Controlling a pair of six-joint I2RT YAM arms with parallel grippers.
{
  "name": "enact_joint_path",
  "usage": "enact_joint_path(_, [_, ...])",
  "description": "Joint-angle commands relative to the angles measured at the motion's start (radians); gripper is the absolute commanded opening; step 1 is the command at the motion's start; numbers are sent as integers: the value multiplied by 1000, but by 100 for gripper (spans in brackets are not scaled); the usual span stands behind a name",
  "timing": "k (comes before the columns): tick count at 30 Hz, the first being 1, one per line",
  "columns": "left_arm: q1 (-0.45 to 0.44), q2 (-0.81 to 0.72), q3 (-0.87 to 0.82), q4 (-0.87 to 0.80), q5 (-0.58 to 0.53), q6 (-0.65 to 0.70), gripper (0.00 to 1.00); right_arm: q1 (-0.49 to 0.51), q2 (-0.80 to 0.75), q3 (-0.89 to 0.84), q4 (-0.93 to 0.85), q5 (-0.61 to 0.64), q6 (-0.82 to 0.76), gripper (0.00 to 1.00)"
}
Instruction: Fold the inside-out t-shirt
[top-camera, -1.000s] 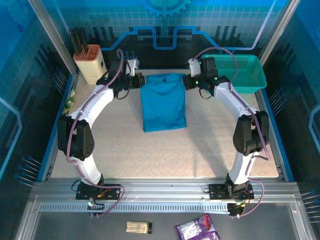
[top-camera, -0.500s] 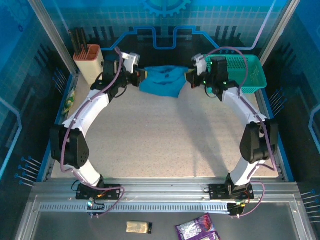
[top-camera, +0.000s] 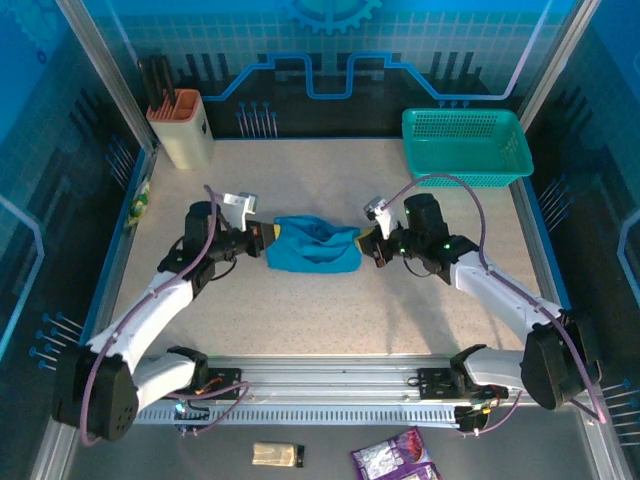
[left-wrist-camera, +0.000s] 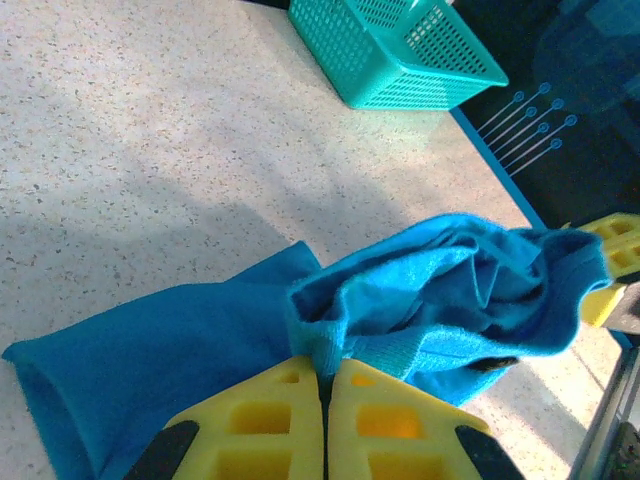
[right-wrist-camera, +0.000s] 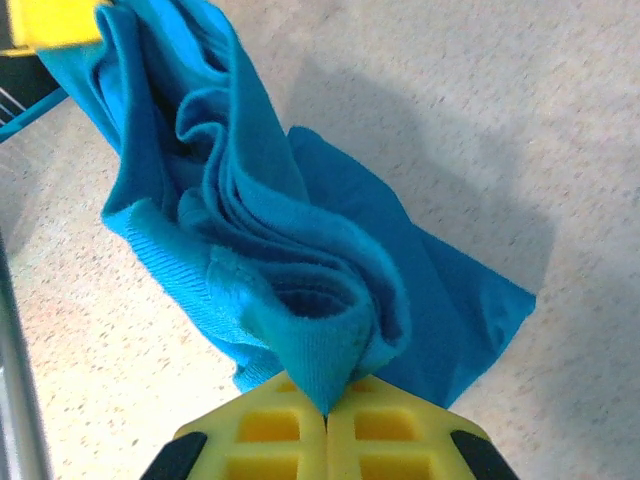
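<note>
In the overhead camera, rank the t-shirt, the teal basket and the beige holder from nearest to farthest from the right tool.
1. The t-shirt, pinched in the right tool, middle of the view.
2. The teal basket, far right corner.
3. The beige holder, far left corner.

i can't read any text, brand or number from here. the purple packet (top-camera: 395, 462) at the near edge carries pale print too small for me to make out, and the dark mark on the beige holder (top-camera: 185, 135) is just a blur.
</note>
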Motion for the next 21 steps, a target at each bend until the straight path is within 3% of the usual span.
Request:
enact_joint_path(1, [-2, -45, -29, -6, -77, -45, 0, 32, -8, -9, -7, 69, 75, 0])
enact_joint_path(7, [2, 88, 97, -156, -212, -8, 0, 32, 162, 163, -96, 143, 171, 0])
enact_joint_path(12, [10, 236, 205, -228, -283, 8, 0, 9, 330, 325, -180, 122, 198, 0])
enact_joint_path(21, [48, 503, 360, -292, -299, 37, 0, -50, 631, 583, -308, 53, 287, 0])
